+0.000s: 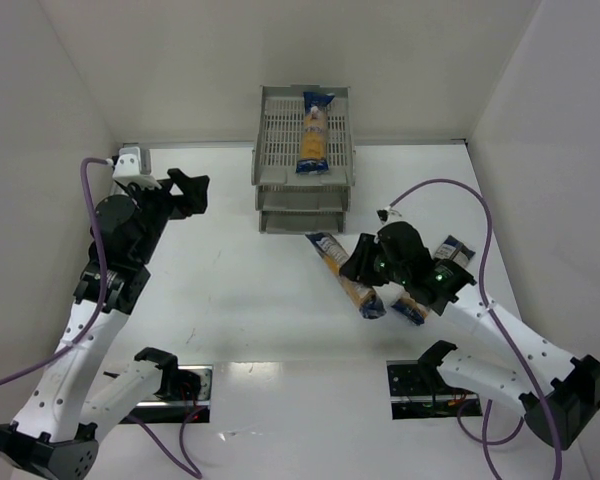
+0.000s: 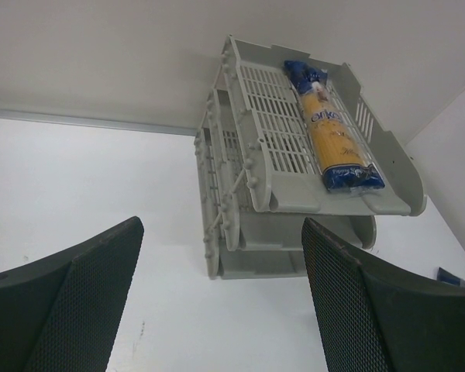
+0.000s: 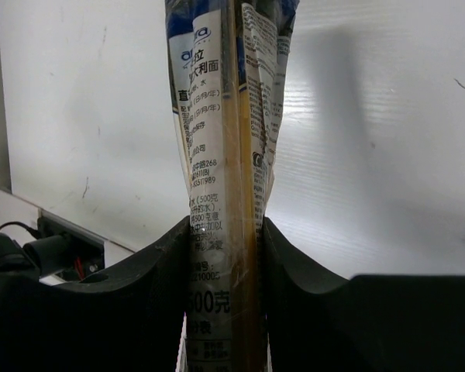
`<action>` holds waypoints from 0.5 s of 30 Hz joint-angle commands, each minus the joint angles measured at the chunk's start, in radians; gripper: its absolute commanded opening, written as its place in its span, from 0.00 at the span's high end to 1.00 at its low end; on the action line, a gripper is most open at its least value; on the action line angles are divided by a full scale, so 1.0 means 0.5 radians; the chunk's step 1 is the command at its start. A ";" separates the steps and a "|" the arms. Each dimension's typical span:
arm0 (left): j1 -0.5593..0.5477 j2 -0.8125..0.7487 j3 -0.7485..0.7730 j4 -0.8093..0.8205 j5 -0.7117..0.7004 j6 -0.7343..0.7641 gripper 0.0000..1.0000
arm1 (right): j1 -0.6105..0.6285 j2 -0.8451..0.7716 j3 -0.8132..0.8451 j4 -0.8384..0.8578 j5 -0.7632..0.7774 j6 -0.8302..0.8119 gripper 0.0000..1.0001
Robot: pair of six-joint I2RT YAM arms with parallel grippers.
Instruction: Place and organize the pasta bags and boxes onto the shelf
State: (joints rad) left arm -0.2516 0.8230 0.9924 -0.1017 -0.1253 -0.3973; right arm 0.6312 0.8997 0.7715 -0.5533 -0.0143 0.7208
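The shelf (image 1: pixel 280 150) stands at the back against the wall, and one pasta packet (image 1: pixel 316 130) lies lengthwise on its top tray. My right gripper (image 1: pixel 365 265) is shut on a second pasta packet (image 1: pixel 332 255) in front of the shelf. The right wrist view shows that packet (image 3: pixel 217 155) pinched between both fingers. A third packet (image 1: pixel 452 248) lies mostly hidden under the right arm. My left gripper (image 1: pixel 190 190) hangs open and empty to the left of the shelf. In its wrist view, the shelf (image 2: pixel 248 256) and the top packet (image 2: pixel 333 132) lie beyond the left gripper (image 2: pixel 221 310).
White walls close in the table at the back and on both sides. Two dark recessed plates (image 1: pixel 185 385) (image 1: pixel 420 385) sit at the near edge by the arm bases. Purple cables (image 1: pixel 480 215) loop over the right arm and down the left side.
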 commanded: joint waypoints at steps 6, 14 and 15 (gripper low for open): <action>0.012 0.047 0.028 0.133 -0.010 0.055 0.10 | 0.295 0.210 0.426 0.496 0.175 -0.177 1.00; 0.012 0.087 0.009 0.172 -0.010 0.095 0.08 | 0.517 0.372 0.583 0.612 0.740 -0.236 1.00; 0.012 0.087 0.009 0.173 -0.010 0.095 0.08 | 0.517 0.443 0.635 0.613 0.789 -0.257 1.00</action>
State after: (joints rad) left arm -0.2516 0.8597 0.9924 -0.0803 -0.1261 -0.3698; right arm 0.8925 1.0874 0.9775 -0.4480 0.2092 0.6189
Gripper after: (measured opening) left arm 0.915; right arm 0.431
